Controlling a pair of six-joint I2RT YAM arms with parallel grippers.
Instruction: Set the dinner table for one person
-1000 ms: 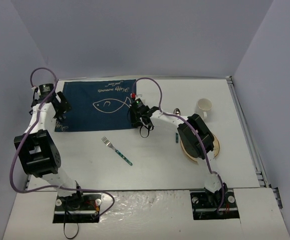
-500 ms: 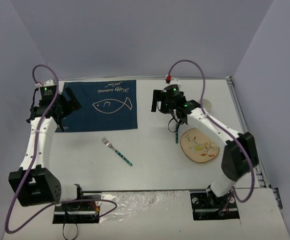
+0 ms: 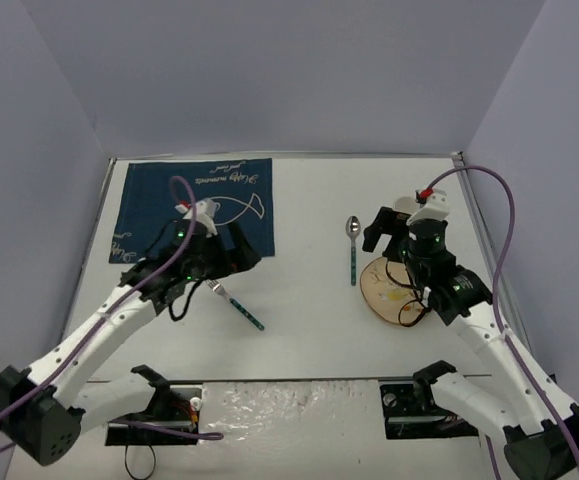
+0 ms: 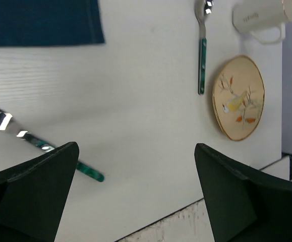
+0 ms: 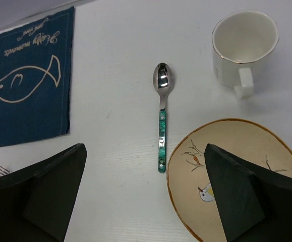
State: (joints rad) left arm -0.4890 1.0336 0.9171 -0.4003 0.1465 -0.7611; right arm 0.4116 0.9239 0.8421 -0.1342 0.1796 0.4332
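Note:
The white dinner table (image 3: 309,340) carries a dark blue fish-print mat (image 3: 194,205) at the far left. A green-handled fork (image 3: 237,305) lies near the left arm. A green-handled spoon (image 3: 353,250) lies mid-table, next to a tan bird-pattern plate (image 3: 394,290). My left gripper (image 3: 237,255) is open and empty, above the mat's near right corner, with the fork (image 4: 40,146) beside its left finger. My right gripper (image 3: 394,240) is open and empty above the plate (image 5: 231,171) and spoon (image 5: 162,121). A white mug (image 5: 241,45) stands just beyond the plate.
The table's near edge (image 4: 186,209) shows close below the left gripper. Grey walls enclose the table on the far side, left and right. Purple cables loop over both arms.

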